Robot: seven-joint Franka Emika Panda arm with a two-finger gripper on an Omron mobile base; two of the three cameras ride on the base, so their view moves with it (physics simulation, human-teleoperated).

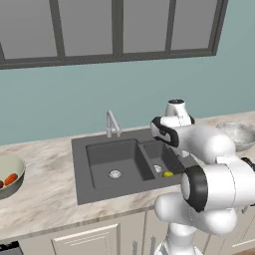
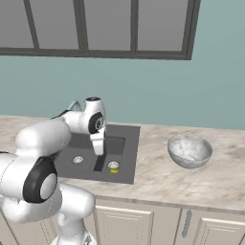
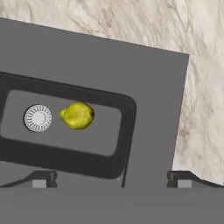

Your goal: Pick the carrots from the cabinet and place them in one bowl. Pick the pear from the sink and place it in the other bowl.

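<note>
The small yellow-green pear lies on the floor of the dark grey sink's right basin, beside a round silver drain. It also appears as the pear in both base views. My gripper hangs open above that basin, its fingertips spread wide with nothing between them, and the pear is ahead of them. Far left on the counter, the cream-interior bowl holds the orange carrots. On the right stands the silvery bowl. The cabinet is below the counter.
A curved chrome faucet rises behind the sink. Marble counter surrounds the basins, with beige cupboards below it. A teal wall and a dark-framed window stand at the back. My own arm blocks part of the sink's right side.
</note>
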